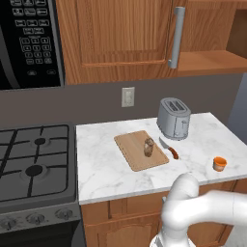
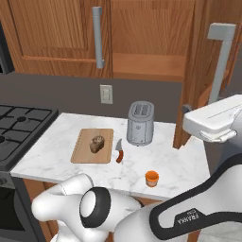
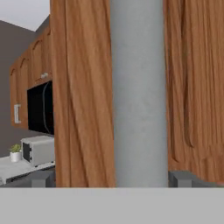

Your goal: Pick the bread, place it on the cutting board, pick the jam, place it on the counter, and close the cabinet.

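Hand view: the grey handle [image 3: 139, 92] of the open cabinet [image 3: 83, 87] door is seen close up, centred between the spread jaws.
Cabinet: one open door, swung out beside the hand in the right base view; closed doors are seen off to the side, one handle counted there.
Counter [image 2: 179, 165]: one slab, well below the gripper [image 3: 116, 179].
Board [image 2: 84, 146]: one, low and far from the gripper.
Toaster [image 2: 140, 123]: one, below the gripper, between board and open door.
Bread [image 2: 97, 144]: one, judged already placed on the board.
Jam [image 2: 151, 178]: one, set on the counter, below the gripper.
Knife [image 2: 119, 152]: one, beside the board.
Gripper: wide, nothing held; contact with the handle cannot be told.
Risk: the fingers could slide off the round bar during a push, leaving the door ajar; a skewed push could jam the hand against the panel.
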You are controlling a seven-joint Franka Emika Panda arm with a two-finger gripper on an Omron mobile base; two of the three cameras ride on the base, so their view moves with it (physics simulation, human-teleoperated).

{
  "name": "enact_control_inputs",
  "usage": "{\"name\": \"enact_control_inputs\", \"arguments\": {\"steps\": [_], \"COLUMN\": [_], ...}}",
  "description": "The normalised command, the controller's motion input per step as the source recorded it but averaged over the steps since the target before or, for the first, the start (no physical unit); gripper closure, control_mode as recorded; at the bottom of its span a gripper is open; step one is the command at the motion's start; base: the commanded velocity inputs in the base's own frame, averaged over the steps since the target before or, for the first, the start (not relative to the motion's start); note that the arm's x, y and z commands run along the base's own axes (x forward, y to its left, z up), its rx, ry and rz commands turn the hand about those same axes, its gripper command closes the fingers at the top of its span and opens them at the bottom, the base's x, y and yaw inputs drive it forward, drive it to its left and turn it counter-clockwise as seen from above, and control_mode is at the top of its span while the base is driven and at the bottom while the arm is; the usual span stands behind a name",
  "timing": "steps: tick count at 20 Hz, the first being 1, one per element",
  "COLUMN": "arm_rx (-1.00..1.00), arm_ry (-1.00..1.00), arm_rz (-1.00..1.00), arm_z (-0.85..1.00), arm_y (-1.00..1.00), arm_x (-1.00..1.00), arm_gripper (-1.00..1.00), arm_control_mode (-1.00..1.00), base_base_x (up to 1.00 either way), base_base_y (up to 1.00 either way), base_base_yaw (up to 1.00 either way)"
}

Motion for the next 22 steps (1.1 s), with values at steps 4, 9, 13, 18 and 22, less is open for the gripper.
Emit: {"name": "enact_control_inputs", "arguments": {"steps": [4, 9, 13, 18, 22], "arm_rx": [0.0, 0.0, 0.0, 0.0, 0.0], "arm_ry": [-0.11, -0.1, -0.07, -0.02, 0.0], "arm_rz": [0.03, 0.03, 0.03, 0.03, 0.01], "arm_z": [-0.1, -0.1, -0.12, -0.13, -0.11], "arm_y": [0.31, 0.29, 0.29, 0.25, 0.26], "arm_x": [0.36, 0.35, 0.38, 0.41, 0.39], "arm_gripper": [-1.0, -1.0, -1.0, -1.0, -1.0], "arm_control_mode": [-1.0, -1.0, -1.0, -1.0, -1.0], "base_base_x": [0.0, 0.0, 0.0, 0.0, 0.0], "base_base_y": [0.0, 0.0, 0.0, 0.0, 0.0], "base_base_yaw": [0.0, 0.0, 0.0, 0.0, 0.0]}}
